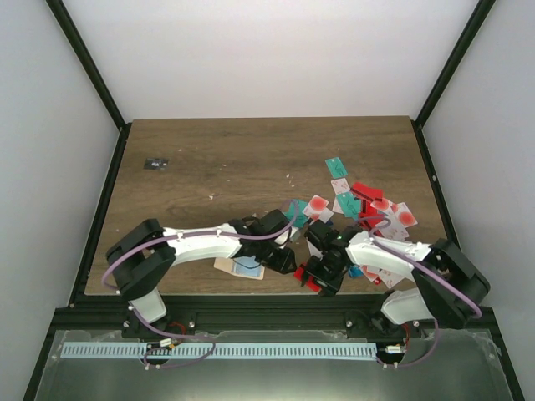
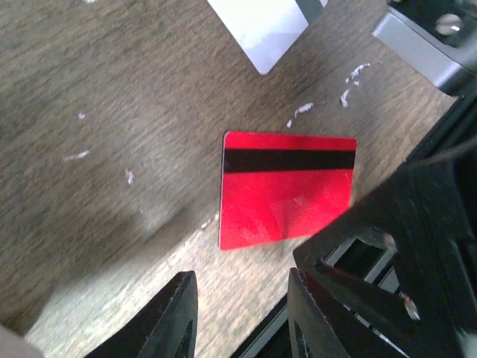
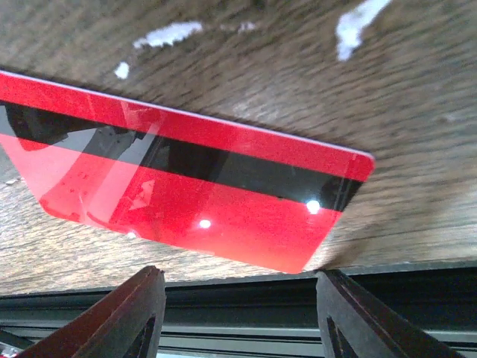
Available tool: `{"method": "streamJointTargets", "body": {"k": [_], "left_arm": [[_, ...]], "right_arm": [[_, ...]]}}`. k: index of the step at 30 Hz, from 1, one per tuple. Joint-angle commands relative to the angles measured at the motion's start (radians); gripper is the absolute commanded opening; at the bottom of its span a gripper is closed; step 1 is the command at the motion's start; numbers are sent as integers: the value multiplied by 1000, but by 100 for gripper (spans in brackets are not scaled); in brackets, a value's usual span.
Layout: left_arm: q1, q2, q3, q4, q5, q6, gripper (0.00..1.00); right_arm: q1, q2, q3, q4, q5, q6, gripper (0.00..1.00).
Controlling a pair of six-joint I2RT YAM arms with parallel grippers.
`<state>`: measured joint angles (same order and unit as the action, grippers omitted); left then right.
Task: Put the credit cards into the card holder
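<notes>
A red card with a black stripe (image 2: 287, 190) lies flat on the wood next to the table's front edge; it also shows in the right wrist view (image 3: 186, 179) and the top view (image 1: 311, 284). My left gripper (image 2: 242, 313) is open and empty just short of it. My right gripper (image 3: 238, 313) is open, its jaws low on either side of the card's near edge, not closed on it. In the top view both grippers, left (image 1: 288, 255) and right (image 1: 322, 280), meet over this card. The beige card holder (image 1: 236, 267) lies open under my left arm. Several more cards (image 1: 368, 205) are scattered at the right.
A white card (image 2: 264, 26) lies just beyond the red one. A teal card (image 1: 336, 165) sits farthest back in the pile. A tiny dark flat object (image 1: 155, 164) lies at the far left. The black frame rail (image 1: 267, 305) runs along the front edge.
</notes>
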<state>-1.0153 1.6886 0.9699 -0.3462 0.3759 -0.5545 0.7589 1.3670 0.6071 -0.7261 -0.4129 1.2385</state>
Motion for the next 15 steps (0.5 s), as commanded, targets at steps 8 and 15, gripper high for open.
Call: {"method": "streamJointTargets", "body": {"k": [8,15], "left_arm": [[-12,196,283,-175,-105,-41,35],[-55,344,446,-311,-171,-62,38]], "right_arm": [[8,-191,-12,-192,231,15,60],[9,-274,-27,-325,290,67,61]]}}
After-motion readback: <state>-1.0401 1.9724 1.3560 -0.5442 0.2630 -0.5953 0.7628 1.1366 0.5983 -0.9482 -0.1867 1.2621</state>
